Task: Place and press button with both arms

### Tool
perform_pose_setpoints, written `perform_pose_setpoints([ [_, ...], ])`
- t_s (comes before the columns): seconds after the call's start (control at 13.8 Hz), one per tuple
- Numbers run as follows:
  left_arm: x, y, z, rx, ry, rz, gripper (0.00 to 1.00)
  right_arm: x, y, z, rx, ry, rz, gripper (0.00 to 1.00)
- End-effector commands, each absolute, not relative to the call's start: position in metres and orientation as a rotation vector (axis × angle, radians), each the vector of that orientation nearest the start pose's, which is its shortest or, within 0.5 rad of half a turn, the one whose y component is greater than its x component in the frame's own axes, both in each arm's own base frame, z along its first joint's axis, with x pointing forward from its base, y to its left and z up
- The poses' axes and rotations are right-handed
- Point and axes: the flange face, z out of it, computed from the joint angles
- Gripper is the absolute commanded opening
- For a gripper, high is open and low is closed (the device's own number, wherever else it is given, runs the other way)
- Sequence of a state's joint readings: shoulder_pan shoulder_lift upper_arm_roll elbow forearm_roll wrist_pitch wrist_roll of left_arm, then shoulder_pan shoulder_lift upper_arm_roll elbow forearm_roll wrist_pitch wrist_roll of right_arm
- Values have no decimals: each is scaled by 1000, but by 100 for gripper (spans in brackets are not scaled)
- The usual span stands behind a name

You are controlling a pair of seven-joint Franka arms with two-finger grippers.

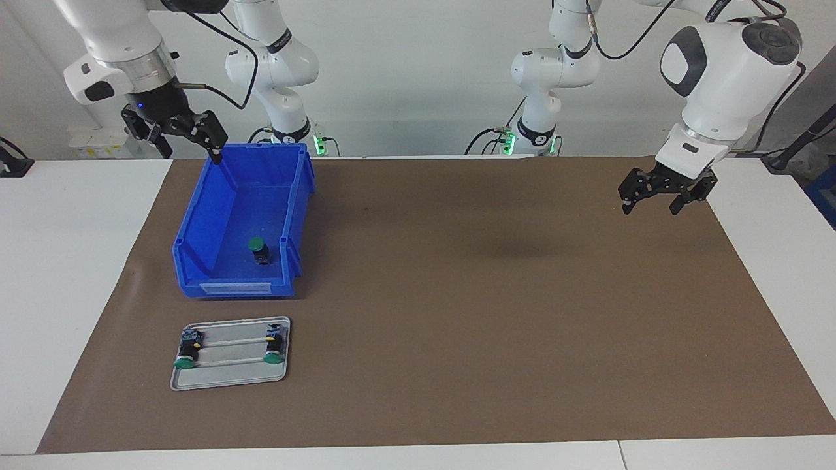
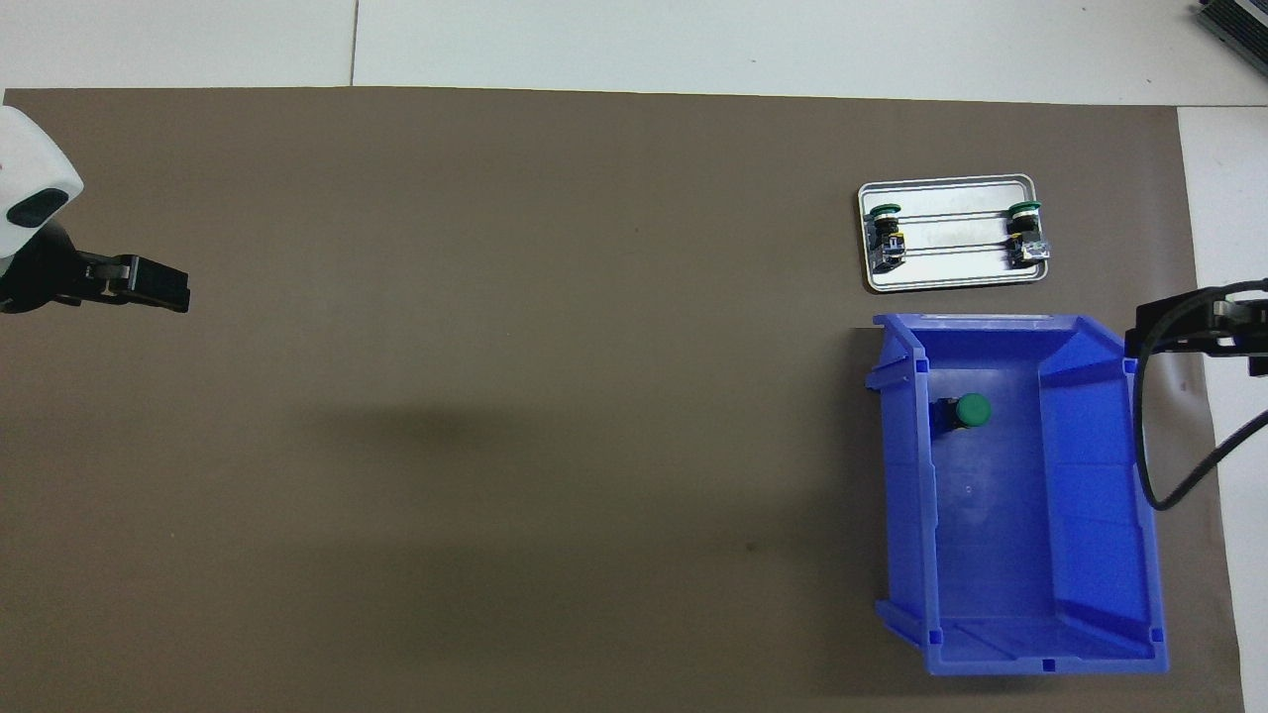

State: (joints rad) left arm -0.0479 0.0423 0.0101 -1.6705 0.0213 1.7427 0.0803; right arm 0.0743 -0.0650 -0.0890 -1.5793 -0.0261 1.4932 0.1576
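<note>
Green-capped push button [image 1: 258, 249] with black body lying inside blue plastic bin [image 1: 196, 261], right gripper [image 1: 175, 134] spread and empty above bin's tray-side corner, left gripper [image 1: 663, 192] spread, empty, over brown mat [image 1: 490, 313]

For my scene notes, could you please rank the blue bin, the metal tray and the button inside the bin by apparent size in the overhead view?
1. blue bin
2. metal tray
3. button
</note>
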Motion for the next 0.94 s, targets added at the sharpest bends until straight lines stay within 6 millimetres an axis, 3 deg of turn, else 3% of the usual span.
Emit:
perform_pose_setpoints([
  [0.0,571,-18,568,-3095,193,-58,100,526,-14,649,-3189,191,53,99],
  [0.87,571,-18,568,-3095,193,-58,100,521,-19,650,-3180,192,81,99],
])
